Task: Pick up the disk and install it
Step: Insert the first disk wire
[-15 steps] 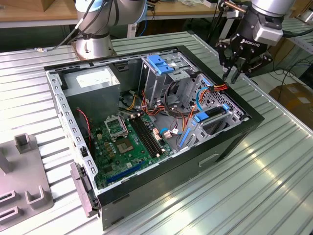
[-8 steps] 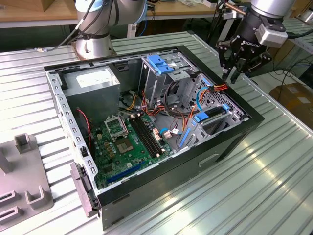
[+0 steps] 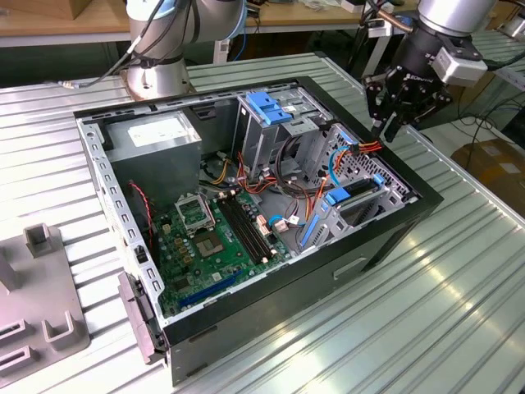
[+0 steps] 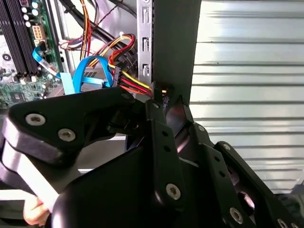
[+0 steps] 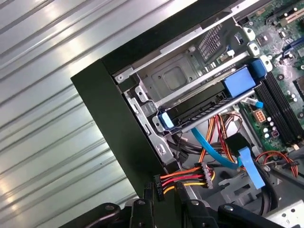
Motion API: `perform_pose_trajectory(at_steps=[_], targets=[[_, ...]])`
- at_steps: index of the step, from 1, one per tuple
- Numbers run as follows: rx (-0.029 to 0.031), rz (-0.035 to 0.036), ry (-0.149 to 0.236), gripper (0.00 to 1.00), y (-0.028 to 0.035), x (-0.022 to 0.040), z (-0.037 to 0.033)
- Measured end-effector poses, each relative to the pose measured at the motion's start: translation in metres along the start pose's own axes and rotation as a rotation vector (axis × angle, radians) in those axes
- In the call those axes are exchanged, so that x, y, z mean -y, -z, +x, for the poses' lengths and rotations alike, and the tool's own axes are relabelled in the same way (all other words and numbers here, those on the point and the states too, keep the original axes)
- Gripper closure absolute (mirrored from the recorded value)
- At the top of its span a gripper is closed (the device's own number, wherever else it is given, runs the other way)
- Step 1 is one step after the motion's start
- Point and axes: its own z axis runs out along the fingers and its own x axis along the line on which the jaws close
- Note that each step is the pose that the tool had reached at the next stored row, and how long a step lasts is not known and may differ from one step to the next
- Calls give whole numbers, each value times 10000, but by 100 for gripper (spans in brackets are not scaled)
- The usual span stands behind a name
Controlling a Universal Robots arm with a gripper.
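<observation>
The disk (image 5: 204, 102), dark grey in a bright blue carrier, lies flat inside the metal drive bay at the case's corner. In the exterior view the disk (image 3: 361, 193) sits low in the bay on that view's right side of the open case (image 3: 271, 316). My gripper (image 3: 385, 130) hangs above the case's wall, up and away from the disk, with its fingers part open and nothing of the disk between them. In both wrist views the gripper (image 4: 167, 100) (image 5: 159, 206) is right by a black plug (image 5: 159, 186) on red, orange and yellow wires; whether it touches the plug I cannot tell.
A blue handle block (image 3: 267, 107) tops the grey cage beside the bay. The motherboard (image 3: 209, 234) and power supply (image 3: 156, 135) fill the case's other end. Blue data cables (image 5: 247, 166) loop near the disk. A grey fixture (image 3: 41, 304) stands on the slatted metal table (image 3: 426, 312).
</observation>
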Motion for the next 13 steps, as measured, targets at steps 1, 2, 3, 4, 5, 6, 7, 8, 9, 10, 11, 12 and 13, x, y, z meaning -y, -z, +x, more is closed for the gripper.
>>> perform_pose_trajectory(at_steps=[1, 2, 3, 4, 5, 6, 7, 8, 9, 10, 11, 12, 13], targets=[[3, 11, 239, 69, -13, -4, 2], [6, 24, 530, 69, -27, -8, 3], [8, 32, 672, 69, -34, -11, 4], [9, 39, 809, 69, -41, -13, 5], [9, 47, 971, 69, -48, -16, 6], [9, 55, 1089, 69, -54, -19, 7], [4, 65, 1230, 69, -60, -23, 10], [-18, 80, 1298, 69, -64, -26, 10], [-62, 101, 1324, 69, -66, -26, 10], [-93, 114, 1324, 69, -68, -26, 10], [-134, 133, 1325, 69, -73, -26, 10], [-174, 150, 1328, 69, -77, -26, 10], [-218, 170, 1342, 69, -79, -27, 11]])
